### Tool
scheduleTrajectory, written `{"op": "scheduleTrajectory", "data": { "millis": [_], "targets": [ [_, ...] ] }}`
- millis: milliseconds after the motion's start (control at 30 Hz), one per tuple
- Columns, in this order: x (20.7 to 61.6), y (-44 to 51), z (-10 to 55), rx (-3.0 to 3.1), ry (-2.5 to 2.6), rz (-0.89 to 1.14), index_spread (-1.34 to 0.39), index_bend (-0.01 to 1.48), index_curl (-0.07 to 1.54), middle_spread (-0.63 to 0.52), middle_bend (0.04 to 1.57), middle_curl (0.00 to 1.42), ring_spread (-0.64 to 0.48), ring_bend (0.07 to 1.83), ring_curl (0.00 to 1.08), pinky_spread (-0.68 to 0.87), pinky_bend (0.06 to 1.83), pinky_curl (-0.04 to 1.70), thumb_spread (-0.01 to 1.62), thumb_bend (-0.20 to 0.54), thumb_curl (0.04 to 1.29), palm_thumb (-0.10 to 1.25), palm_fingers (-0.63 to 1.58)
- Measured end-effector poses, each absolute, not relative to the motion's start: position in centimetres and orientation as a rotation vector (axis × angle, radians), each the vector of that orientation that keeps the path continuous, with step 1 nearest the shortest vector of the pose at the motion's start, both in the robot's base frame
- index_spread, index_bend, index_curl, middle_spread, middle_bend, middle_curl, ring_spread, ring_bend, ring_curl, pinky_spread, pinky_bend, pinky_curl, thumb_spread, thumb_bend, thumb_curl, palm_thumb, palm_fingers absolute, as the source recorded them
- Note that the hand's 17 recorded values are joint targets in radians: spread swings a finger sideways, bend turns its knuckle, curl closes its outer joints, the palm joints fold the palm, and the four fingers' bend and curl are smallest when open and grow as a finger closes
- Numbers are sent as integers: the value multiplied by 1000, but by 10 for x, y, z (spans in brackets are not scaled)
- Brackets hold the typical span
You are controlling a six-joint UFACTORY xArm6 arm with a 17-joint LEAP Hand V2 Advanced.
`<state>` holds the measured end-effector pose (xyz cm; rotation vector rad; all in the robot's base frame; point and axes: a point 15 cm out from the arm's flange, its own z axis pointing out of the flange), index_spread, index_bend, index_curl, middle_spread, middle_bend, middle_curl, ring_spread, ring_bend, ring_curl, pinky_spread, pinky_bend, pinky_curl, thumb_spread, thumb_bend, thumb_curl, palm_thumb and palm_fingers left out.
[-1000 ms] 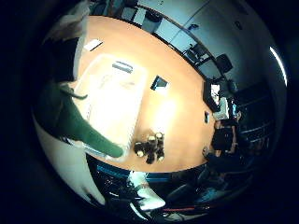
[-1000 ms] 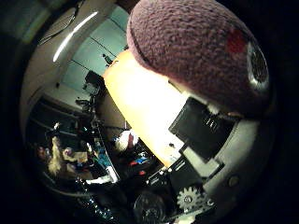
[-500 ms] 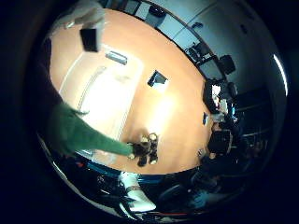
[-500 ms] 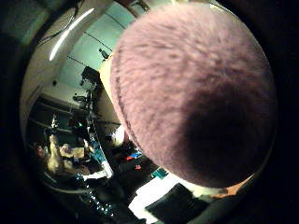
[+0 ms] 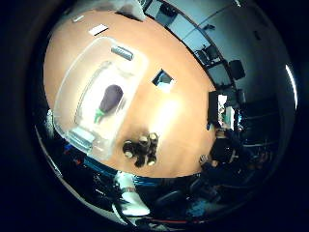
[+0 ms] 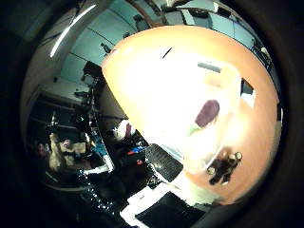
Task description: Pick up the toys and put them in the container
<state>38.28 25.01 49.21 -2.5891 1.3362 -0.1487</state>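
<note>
A purple eggplant toy [image 5: 111, 99] with a green stem lies on the floor of a clear plastic container [image 5: 67, 82] on the wooden table [image 5: 183, 116]. Far below my palm, a dark plush toy [image 5: 140, 150] with pale paws lies on the table just outside the container's wall. Of my hand [image 6: 163, 163] only black and white parts show at one edge of the thumb side view. Nothing is held against the palm.
A small dark square object [image 5: 162, 79] and a white card [image 5: 98, 30] lie on the table beyond the container. Office chairs [image 5: 227, 72] stand along the table's far side. The table's edge runs close by the plush toy.
The eggplant toy, held tight against my palm before, has dropped into the container. The toy no longer blocks the view, so more of the table now shows.
</note>
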Motion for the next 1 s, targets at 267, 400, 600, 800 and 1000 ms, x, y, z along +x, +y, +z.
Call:
{"op": "scheduleTrajectory", "data": {
  "millis": [267, 400, 600, 800, 1000],
  "targets": [
    [381, 142, 479, -2591, 1536, -120, -391, 160, 279, 113, 225, 330, 242, 454, 237, 546, 652, 420, 1094, -23, 265, 435, 103],
    [365, 96, 450, -2599, 1621, -77, -385, 159, 274, 121, 220, 329, 241, 443, 234, 538, 644, 391, 1092, -22, 266, 434, 107],
    [342, 46, 400, -2598, 1701, -34, -384, 157, 267, 128, 209, 328, 231, 421, 230, 526, 645, 356, 1091, -22, 266, 434, 109],
    [310, 24, 336, -2628, 1748, 64, -384, 156, 262, 121, 204, 329, 226, 412, 230, 516, 639, 328, 1083, -23, 267, 442, 113],
    [289, 14, 279, -2655, 1752, 115, -384, 159, 265, 114, 197, 328, 222, 382, 227, 509, 640, 308, 1078, -23, 266, 441, 104]
  ]
}}
